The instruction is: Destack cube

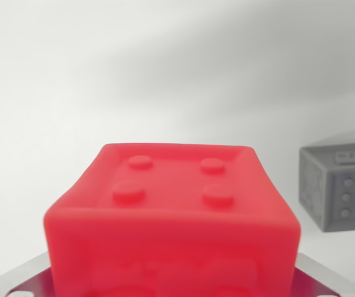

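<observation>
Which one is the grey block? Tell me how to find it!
Start at the big red cube filling the bottom middle of the wrist view, the one with four round bumps on top. Look to the wrist view's right edge: a smaller-looking cube sits alone on the white surface. That is the grey cube, dull grey rather than bright red, with small dots on its side.

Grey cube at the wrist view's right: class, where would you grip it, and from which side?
Take the grey cube by two opposite flat side faces, coming down from above. It sits alone on the white surface, apart from the red cube.
</observation>
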Robot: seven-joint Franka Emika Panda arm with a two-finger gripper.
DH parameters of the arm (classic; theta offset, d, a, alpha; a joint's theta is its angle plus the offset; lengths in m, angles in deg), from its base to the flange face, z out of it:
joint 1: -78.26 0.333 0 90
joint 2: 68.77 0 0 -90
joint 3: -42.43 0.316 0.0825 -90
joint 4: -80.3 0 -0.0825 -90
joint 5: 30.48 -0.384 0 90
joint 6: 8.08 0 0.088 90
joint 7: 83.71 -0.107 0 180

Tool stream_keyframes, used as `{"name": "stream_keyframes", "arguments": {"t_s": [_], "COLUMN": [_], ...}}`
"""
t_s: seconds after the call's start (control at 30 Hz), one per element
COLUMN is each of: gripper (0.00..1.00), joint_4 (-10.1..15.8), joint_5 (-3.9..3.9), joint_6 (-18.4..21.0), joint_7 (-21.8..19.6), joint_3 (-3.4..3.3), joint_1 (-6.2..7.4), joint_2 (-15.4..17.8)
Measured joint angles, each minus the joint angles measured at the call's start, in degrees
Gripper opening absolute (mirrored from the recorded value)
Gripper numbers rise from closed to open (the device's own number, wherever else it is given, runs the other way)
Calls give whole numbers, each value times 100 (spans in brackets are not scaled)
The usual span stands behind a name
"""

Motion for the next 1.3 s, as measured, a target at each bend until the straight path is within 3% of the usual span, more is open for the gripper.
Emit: {"name": "stream_keyframes", "arguments": {"t_s": [0.63,1.3], "gripper": [0,0], "joint_4": [-391,-858], "joint_5": [-1,-1], "joint_6": [-27,-31], "joint_7": [-444,-894], "joint_3": [133,215], "joint_1": [195,432], "joint_2": [-421,-876]}}
